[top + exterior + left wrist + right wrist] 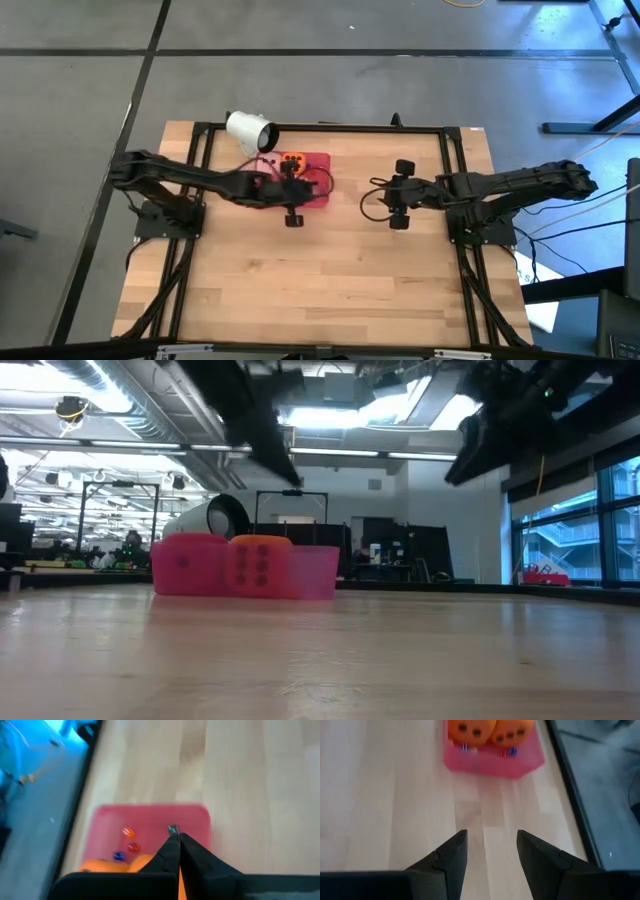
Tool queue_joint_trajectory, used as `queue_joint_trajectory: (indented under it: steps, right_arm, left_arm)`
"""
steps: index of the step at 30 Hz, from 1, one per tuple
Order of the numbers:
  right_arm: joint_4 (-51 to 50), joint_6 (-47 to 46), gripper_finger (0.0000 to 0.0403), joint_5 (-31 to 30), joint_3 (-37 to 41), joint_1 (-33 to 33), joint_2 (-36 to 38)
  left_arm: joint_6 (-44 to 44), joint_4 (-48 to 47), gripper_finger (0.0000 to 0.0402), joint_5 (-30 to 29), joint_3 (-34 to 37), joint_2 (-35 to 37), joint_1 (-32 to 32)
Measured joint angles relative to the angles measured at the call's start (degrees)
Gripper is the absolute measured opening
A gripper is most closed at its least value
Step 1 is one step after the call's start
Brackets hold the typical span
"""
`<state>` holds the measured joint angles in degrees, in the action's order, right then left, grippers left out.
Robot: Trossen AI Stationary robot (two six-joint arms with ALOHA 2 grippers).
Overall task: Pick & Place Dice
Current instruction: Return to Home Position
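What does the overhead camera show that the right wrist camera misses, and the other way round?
Only the high view: a white cylindrical cup lying on its side by the flat red tray, plus the left arm extended over that tray. Only the right wrist view: black pips on two orange dice. Both: the tray, orange dice in it, on the wooden table.

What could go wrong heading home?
1. Left gripper, shut, hangs over the red tray; a low retreat could clip its wall or the orange dice standing above the rim.
2. White cup lies on its side beside the tray; a brush might roll it.
Right gripper, open, waits apart.
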<state>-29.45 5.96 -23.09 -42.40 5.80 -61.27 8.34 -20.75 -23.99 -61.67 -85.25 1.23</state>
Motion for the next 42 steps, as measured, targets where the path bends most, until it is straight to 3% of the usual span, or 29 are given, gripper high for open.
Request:
queue_joint_trajectory:
  steps: [4,8,14,20,26,30,34,39,42]
  right_arm:
    - [0.85,0.53,0.0171,0.48,-1.82,1.18,2.08]
    - [1.81,2.49,0.0171,6.51,-1.84,2.09,5.98]
    - [13.54,9.20,0.0171,13.53,3.00,2.17,12.55]
    - [19.81,9.65,0.0171,13.51,9.74,2.17,18.76]
    - [34.03,8.02,0.0171,13.91,17.41,2.17,18.23]
    - [38.63,9.55,0.0170,7.66,17.84,2.06,17.05]
    - [37.38,12.09,0.0132,6.86,17.07,2.05,17.06]
    - [34.30,14.23,0.0019,5.81,16.88,2.31,18.78]
    - [31.15,12.13,0.0019,2.84,16.88,2.69,21.37]
  left_arm:
    - [0.92,-0.56,0.0002,-2.85,0.40,7.92,-2.71]
    - [0.90,-0.45,0.0001,-5.28,3.56,17.00,-4.95]
    - [1.24,8.34,0.0002,-6.89,16.29,31.09,-7.30]
    - [2.42,20.66,0.0002,-6.49,31.32,44.74,-9.14]
    - [6.10,30.27,0.0001,-6.45,41.40,54.55,-9.84]
    - [5.84,31.29,0.0002,-6.45,44.53,58.87,-9.84]
    - [5.63,31.23,0.0003,-6.43,46.37,61.19,-9.84]
    - [5.81,31.26,0.0001,-6.43,46.43,62.93,-10.12]
    - [5.95,30.83,0.0004,-6.44,46.44,64.63,-10.93]
